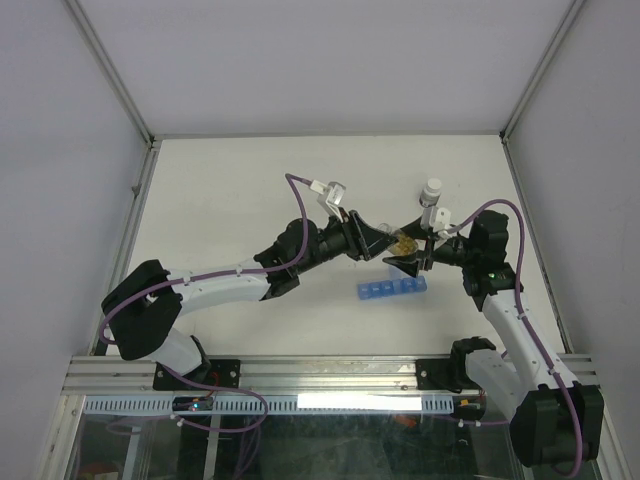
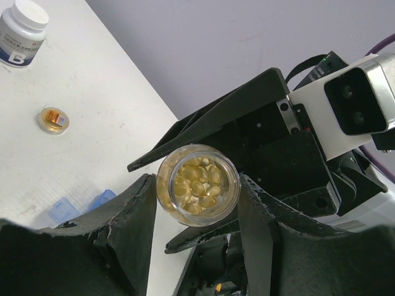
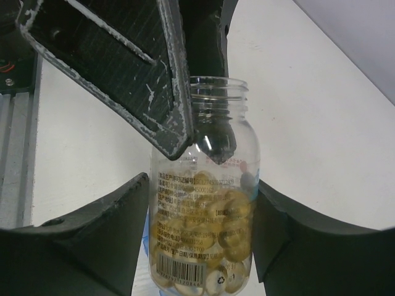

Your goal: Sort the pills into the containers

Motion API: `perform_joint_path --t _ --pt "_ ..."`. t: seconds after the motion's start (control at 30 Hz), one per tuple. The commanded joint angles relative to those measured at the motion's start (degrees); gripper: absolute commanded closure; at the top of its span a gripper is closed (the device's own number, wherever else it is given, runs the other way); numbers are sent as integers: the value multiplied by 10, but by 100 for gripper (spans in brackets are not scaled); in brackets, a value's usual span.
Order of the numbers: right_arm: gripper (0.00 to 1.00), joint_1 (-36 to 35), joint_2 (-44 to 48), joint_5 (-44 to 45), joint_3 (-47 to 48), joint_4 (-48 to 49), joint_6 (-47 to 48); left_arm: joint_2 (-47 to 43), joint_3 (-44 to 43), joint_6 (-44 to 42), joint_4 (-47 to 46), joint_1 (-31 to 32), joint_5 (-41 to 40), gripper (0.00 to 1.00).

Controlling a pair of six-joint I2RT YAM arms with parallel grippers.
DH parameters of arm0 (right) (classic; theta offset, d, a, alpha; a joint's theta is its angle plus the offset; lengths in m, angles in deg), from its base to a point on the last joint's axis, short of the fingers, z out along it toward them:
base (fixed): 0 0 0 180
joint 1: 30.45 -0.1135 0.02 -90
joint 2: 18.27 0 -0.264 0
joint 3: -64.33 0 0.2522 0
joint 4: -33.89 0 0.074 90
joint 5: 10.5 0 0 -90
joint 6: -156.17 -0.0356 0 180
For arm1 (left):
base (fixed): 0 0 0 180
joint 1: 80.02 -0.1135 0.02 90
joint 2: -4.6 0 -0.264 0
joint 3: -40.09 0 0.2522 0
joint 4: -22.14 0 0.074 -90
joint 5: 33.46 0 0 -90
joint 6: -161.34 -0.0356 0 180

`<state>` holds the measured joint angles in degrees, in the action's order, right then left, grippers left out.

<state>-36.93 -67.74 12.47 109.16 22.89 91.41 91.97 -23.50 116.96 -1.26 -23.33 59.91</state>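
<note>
A clear uncapped bottle (image 1: 403, 243) full of golden-tan pills (image 2: 199, 182) hangs above the table, gripped by my left gripper only. My left gripper (image 1: 372, 240) is shut on its upper part near the neck, and the open mouth (image 2: 197, 184) faces the left wrist camera. My right gripper (image 3: 202, 185) is part open around the labelled body (image 3: 200, 234), its fingers close to both walls. The containers, a translucent-blue pill organizer (image 1: 390, 291), lie on the table just in front of and below the bottle. Part of the organizer (image 2: 80, 206) shows beside my left finger.
A small white-capped bottle (image 1: 431, 192) stands behind the right gripper and also shows as the white-capped bottle (image 2: 21, 31) in the left wrist view. A loose round cap (image 2: 52, 119) lies on the white table. White enclosure walls surround the table on three sides.
</note>
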Motion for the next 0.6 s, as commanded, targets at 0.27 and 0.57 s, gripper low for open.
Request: perform_joint_path --t 0.27,0.57 --pt "50 -6 0 -3 30 3 -18 1 -40 -21 -12 10 -12 100" --pt "100 11 -9 -41 63 -76 2 -41 -27 -66 -1 10 -6 32"
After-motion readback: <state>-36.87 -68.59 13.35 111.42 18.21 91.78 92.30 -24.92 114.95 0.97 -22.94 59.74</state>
